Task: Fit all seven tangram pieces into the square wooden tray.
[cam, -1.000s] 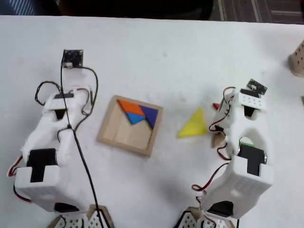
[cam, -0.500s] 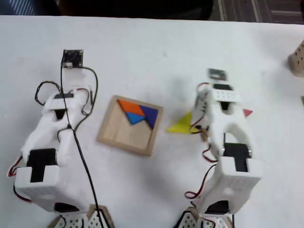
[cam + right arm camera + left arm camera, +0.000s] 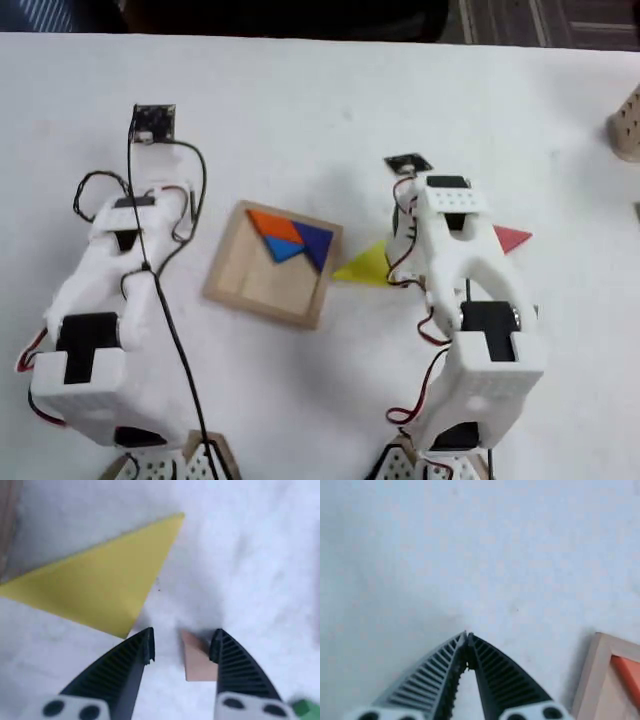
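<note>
Right wrist view: right gripper [image 3: 183, 646] stood parted, tan piece [image 3: 196, 664] between fingers, yellow triangle [image 3: 100, 585] upper left. Left gripper [image 3: 467, 638] was closed. High view: red triangle [image 3: 510, 238] centre-right.

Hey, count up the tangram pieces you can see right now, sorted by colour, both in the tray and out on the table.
orange piece: 1, in the tray
light blue piece: 1, in the tray
purple piece: 1, in the tray
yellow piece: 1, on the table
red piece: 1, on the table
tan piece: 1, on the table
green piece: 1, on the table
Total: 7
</note>
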Controlling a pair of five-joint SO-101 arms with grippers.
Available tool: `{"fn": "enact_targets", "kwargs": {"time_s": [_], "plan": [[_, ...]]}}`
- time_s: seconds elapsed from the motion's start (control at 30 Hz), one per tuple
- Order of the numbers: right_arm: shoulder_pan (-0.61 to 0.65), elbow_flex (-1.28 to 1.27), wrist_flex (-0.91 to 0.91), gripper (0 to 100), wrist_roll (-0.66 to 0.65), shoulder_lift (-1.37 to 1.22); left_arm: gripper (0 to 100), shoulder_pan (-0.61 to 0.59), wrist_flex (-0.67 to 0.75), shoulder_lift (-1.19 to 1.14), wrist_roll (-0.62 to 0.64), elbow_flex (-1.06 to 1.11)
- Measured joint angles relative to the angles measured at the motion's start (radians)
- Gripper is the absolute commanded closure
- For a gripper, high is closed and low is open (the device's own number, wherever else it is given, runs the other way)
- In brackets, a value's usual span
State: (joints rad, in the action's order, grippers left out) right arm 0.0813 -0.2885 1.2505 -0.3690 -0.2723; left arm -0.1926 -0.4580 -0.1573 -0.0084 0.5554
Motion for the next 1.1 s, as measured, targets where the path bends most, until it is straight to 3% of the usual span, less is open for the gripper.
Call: {"fn": "enact_targets", "kwargs": {"time_s": [0.17,0.4,0.9,1.1], "plan": [[-0.037,-0.072,0.006,81.9,-0.275,0.087,98,0.000,0.000,-0.002,0.000,0.000],[-0.058,-0.282,-0.106,81.8,-0.443,0.238,98,0.000,0.000,-0.002,0.000,0.000],[-0.104,-0.367,-0.209,81.3,-0.511,0.267,98,0.000,0.000,-0.002,0.000,0.000],[-0.095,-0.367,-0.144,69.7,-0.537,0.270,98,0.000,0.000,-0.002,0.000,0.000]]}}
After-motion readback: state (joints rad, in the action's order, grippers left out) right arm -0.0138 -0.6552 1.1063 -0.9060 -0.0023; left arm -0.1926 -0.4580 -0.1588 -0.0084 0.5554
